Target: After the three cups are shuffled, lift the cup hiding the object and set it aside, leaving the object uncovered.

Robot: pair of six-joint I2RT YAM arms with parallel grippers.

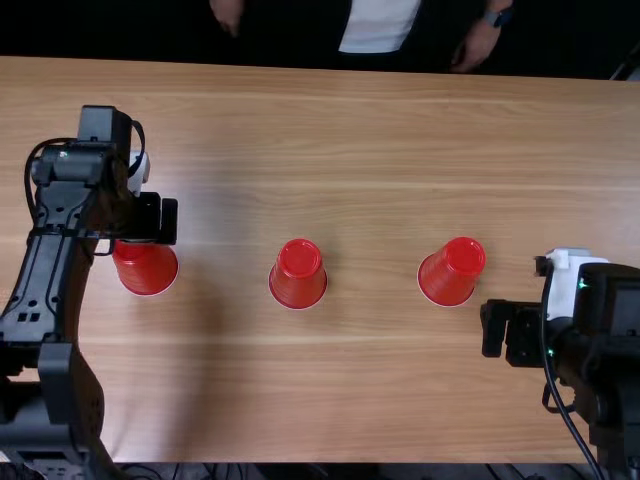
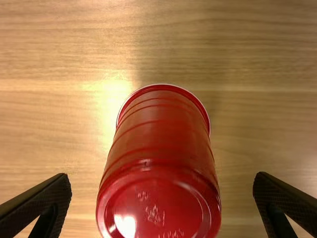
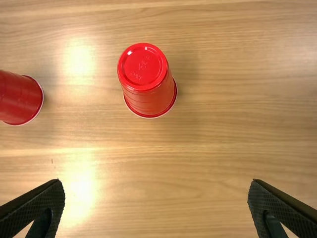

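Note:
Three red cups stand upside down in a row on the table: left cup (image 1: 146,268), middle cup (image 1: 298,273), right cup (image 1: 452,270). My left gripper (image 1: 140,243) hangs over the left cup, open. In the left wrist view its fingers (image 2: 39,206) stand wide on either side of that cup (image 2: 158,163) without touching it. My right gripper (image 1: 503,333) is open near the table's front right, a short way in front of the right cup (image 3: 146,79). The middle cup (image 3: 17,96) shows beside it. Whatever the cups hide is out of sight.
The wooden table (image 1: 330,140) stretches wide behind the row of cups to its far edge. Gaps about a cup's width or more separate the cups. A bare strip of wood (image 1: 300,390) runs between the two arms along the near side.

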